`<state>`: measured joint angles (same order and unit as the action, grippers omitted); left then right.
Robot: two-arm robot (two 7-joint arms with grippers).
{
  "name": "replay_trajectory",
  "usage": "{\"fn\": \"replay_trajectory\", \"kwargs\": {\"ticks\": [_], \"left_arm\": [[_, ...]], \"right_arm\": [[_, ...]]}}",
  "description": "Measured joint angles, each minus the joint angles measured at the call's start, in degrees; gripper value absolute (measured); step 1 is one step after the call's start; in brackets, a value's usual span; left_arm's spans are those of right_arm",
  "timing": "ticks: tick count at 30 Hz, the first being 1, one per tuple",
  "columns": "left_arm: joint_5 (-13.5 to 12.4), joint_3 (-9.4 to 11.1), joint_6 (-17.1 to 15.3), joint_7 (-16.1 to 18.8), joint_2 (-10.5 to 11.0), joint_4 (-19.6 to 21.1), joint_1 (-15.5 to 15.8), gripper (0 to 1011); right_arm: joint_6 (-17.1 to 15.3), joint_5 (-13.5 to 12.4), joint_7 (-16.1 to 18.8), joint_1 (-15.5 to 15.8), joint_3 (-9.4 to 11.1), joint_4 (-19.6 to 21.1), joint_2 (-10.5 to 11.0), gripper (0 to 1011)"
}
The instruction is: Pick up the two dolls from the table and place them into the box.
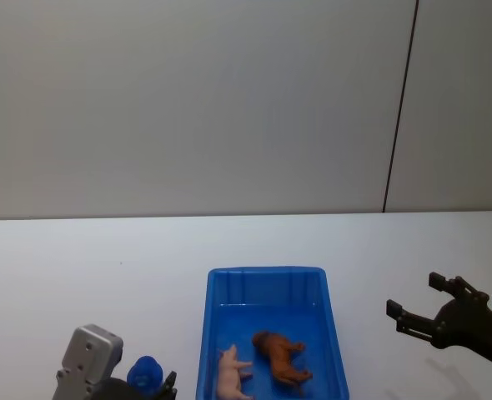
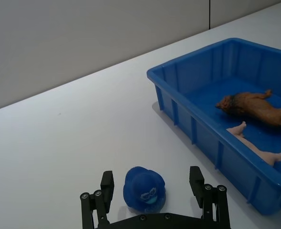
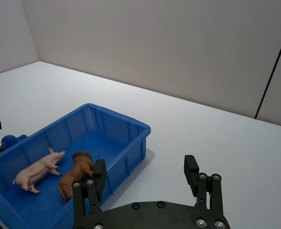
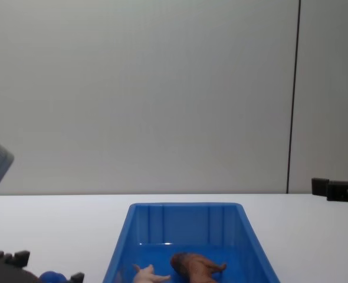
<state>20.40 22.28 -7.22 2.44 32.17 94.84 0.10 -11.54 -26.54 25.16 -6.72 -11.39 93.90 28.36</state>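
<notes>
Both dolls lie on their sides inside the blue box [image 1: 267, 283], near its close end: the pink doll [image 1: 230, 375] on the left, the brown lion doll [image 1: 281, 357] just beside it on the right. In the chest view the bottom edge of the picture cuts off their lower parts. The left pincer [image 2: 153, 188] sits low on the white worktop [image 1: 87, 267], spread wide around a small blue toy [image 2: 144, 188], its arm cut off by the frame. The right pincer [image 1: 421, 303] hovers right of the box, wide and empty.
</notes>
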Motion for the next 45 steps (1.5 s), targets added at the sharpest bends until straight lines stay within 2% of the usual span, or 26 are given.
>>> {"fn": "replay_trajectory", "kwargs": {"ticks": [13,32,40,45], "left_arm": [[-0.06,-0.01,0.99,-4.00,-1.62,-4.10,1.54,1001],[-1.36,-0.80,1.35,-4.49,-3.10,-8.64,3.39,1000],[-1.91,-1.04,1.48,-5.06,-3.35,-9.65,3.75,813],[-2.18,-1.16,1.53,-5.80,-3.55,-10.10,3.98,647]], "right_arm": [[0.00,0.00,0.00,0.00,-0.01,0.00,0.01,1001],[-0.01,0.01,0.00,0.00,-0.01,0.00,0.01,1001],[-0.01,0.01,0.00,0.00,-0.01,0.01,0.01,1001],[-0.01,0.01,0.00,0.00,-0.01,0.01,0.01,1001]]}}
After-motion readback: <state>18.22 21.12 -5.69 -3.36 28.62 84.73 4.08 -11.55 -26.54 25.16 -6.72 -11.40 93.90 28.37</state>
